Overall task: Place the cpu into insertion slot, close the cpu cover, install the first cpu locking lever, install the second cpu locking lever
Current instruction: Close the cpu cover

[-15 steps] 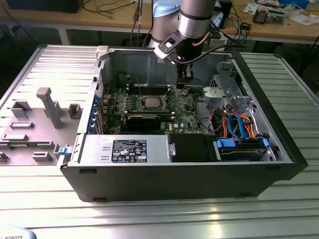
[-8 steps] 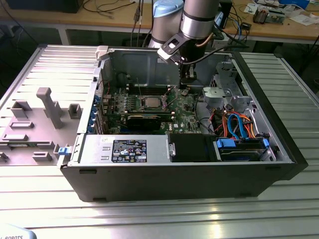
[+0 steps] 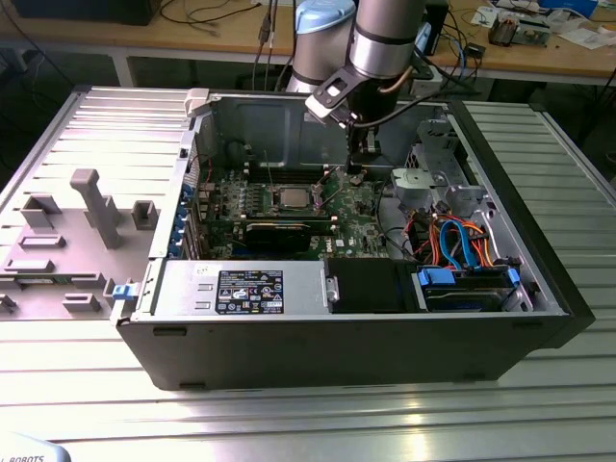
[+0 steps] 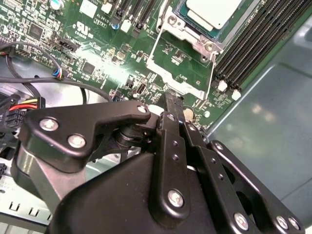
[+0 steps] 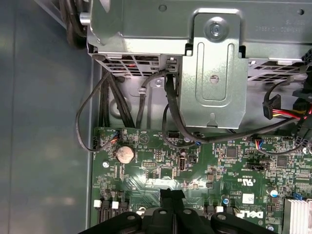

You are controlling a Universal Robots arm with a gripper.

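Note:
The cpu (image 3: 292, 198), a silver-topped square chip (image 4: 214, 10), lies seated in the insertion slot (image 4: 179, 20) on the green motherboard. The cpu cover (image 4: 180, 84), a thin silver frame, stands swung open off the slot's side nearest my gripper, and the board shows through its cut-out. Thin wire locking levers (image 4: 210, 73) run along the frame's sides, unlatched. My gripper (image 4: 171, 100) is shut with nothing between its fingers, its tip just beside the cover's free edge. In the exterior view the gripper (image 3: 355, 173) hangs over the board to the right of the cpu.
Long black memory slots (image 4: 253, 44) run beside the socket. A black graphics card (image 3: 279, 231) lies across the board in front. A metal drive cage (image 5: 214, 63) with black cables, a coin battery (image 5: 124, 154) and the case walls (image 3: 260, 130) hem the arm in.

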